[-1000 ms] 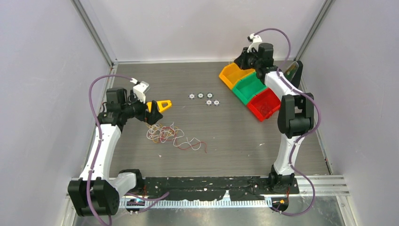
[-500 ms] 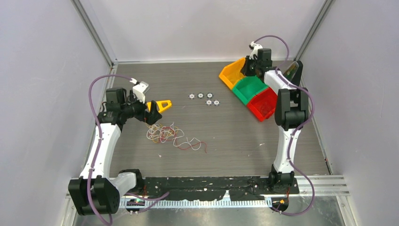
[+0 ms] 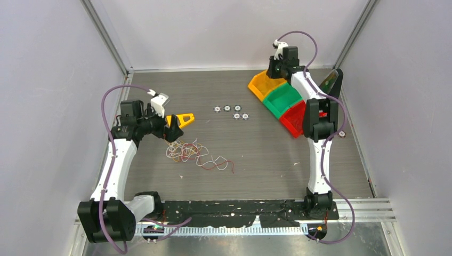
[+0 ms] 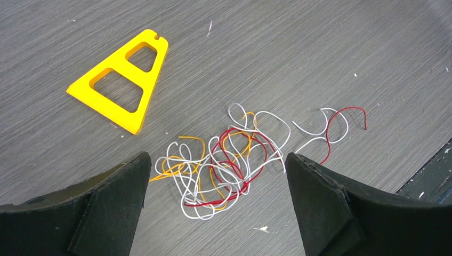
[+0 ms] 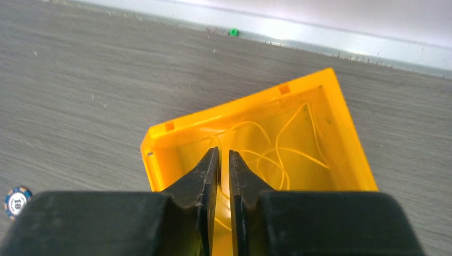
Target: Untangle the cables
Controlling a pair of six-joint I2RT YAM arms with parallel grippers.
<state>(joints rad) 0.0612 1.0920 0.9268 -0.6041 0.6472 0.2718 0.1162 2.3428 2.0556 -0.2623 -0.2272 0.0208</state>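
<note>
The left arm bends at the elbow over the left side of the desk (image 3: 256,154). The left end effector (image 4: 217,162) points down, fingers wide apart, over the tangled cables (image 4: 229,160), which lie near a yellow triangle frame (image 4: 151,88). The right arm reaches far back. The right end effector (image 5: 224,154) hangs over the yellow bin (image 5: 176,157), fingers a thin crack apart. A yellow wire (image 5: 282,154) lies inside.

Room: bare table (image 3: 266,160) right of and nearer than the cables (image 3: 194,154). Blocked: yellow triangle (image 3: 185,117) just beyond cables, far-left. Poker chips beyond-right, well apart.
</note>
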